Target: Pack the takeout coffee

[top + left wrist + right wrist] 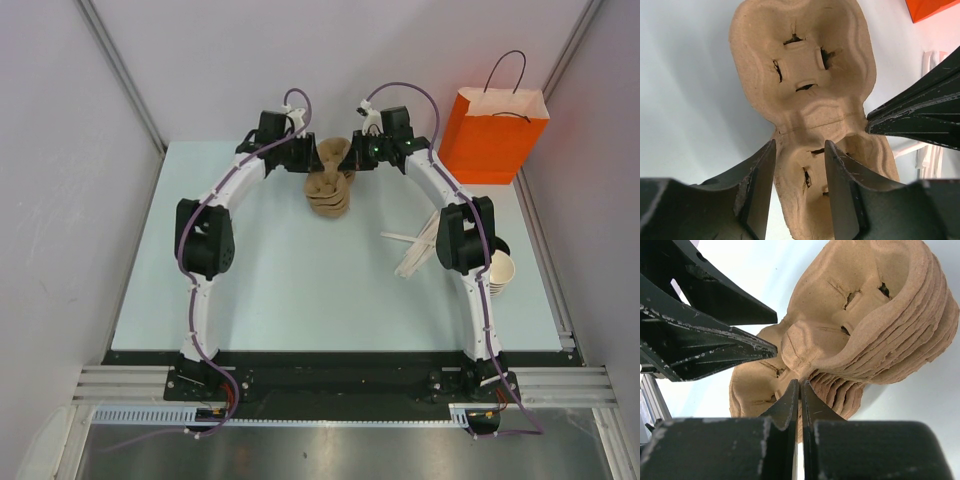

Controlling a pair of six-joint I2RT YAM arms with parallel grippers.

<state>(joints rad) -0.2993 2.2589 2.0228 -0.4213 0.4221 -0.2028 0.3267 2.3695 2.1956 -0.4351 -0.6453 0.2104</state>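
A stack of brown moulded-pulp carriers [330, 197] lies at the far middle of the table. Its top carrier [800, 65] is tilted up off the stack [900, 340]. My right gripper [800, 382] is shut on the thin rim at that carrier's waist; it also shows in the top view [352, 158]. My left gripper [800, 142] is open, its fingers straddling the rim of the carrier's near pocket without pinching it; it shows in the top view too [316, 165]. The lidded takeout coffee is not clearly in view; only a dark edge [502, 245] peeks out behind the right arm's elbow.
An orange paper bag [493, 135] stands at the back right. A stack of lidless paper cups [499, 272] lies by the right edge, partly behind the right arm. Pale stirrers and straws [412, 250] lie to the left of the right elbow.
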